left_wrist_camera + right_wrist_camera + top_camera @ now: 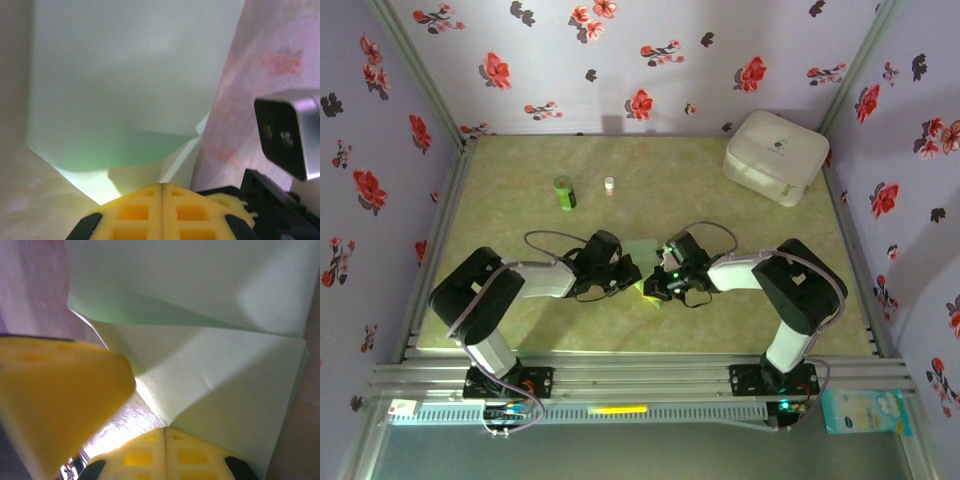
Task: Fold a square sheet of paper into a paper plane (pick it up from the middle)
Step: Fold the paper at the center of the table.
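Step in hand, as we judge it: forming an early fold in the square sheet of paper (642,251), which lies at mid-table between the two wrists.

- Left gripper (634,277): in the left wrist view its yellow pads (135,212) meet with no gap. A paper flap (125,75) runs down into the seam, so we read it as pinched on the sheet.
- Right gripper (656,288): pads closed likewise (165,452), with a corner of the sheet (215,390) ending at their tips. Probably gripped, though the contact itself is hidden.
- The sheet is partly raised. One panel stands up and curves, another lies lower, and a soft crease line runs between them.

To do this step well, we think:
- Move both wrists together so the thin paper is not torn between the two pinches.
- Bring the raised panel over until its edges line up before pressing, since a skewed first fold carries through to the plane.
- Press the crease flat along the table (520,310) from the middle outward.
- Watch clearance, because the two grippers sit just beside each other.
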Controlling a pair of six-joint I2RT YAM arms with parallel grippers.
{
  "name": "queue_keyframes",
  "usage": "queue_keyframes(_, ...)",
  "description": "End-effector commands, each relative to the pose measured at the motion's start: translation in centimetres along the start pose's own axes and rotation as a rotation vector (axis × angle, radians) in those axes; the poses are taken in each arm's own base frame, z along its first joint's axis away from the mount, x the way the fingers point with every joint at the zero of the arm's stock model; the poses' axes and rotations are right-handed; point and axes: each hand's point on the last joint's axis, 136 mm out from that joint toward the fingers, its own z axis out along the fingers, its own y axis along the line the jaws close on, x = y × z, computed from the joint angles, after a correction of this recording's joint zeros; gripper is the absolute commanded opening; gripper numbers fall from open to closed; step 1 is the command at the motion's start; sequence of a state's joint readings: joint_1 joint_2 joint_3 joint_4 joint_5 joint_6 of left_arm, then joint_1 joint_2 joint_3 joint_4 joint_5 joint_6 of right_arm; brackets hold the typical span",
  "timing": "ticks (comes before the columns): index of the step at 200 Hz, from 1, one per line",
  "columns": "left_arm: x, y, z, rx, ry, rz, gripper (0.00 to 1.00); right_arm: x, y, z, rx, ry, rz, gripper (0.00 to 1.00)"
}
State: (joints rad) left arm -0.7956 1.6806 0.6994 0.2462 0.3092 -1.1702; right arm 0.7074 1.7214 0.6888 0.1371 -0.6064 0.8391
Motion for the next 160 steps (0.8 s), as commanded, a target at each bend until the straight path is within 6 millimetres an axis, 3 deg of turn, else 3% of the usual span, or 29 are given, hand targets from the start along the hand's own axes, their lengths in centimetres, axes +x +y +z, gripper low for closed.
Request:
queue_keyframes(1, 0.5, 0.6, 0.7, -0.037, 0.016, -0.013, 0.00, 1.2, -3.1, 0.4, 0.098, 0.029, 0.069, 0.00)
queue_keyframes(30, 0.6, 2.8, 1.1, -0.107, 0.014, -0.047, 0.00, 1.3, -3.3, 0.3, 0.104, 0.030, 0.070, 0.00)
queue_keyframes(72, -0.9, 5.9, 0.5, -0.171, -0.021, -0.093, 0.00, 1.7, -3.8, 0.3, 0.121, 0.040, 0.071, 0.00)
queue_keyframes(160, -5.2, 8.1, -1.0, -0.181, -0.055, -0.101, 0.00, 2.1, -4.6, 0.2, 0.159, 0.056, 0.065, 0.00)
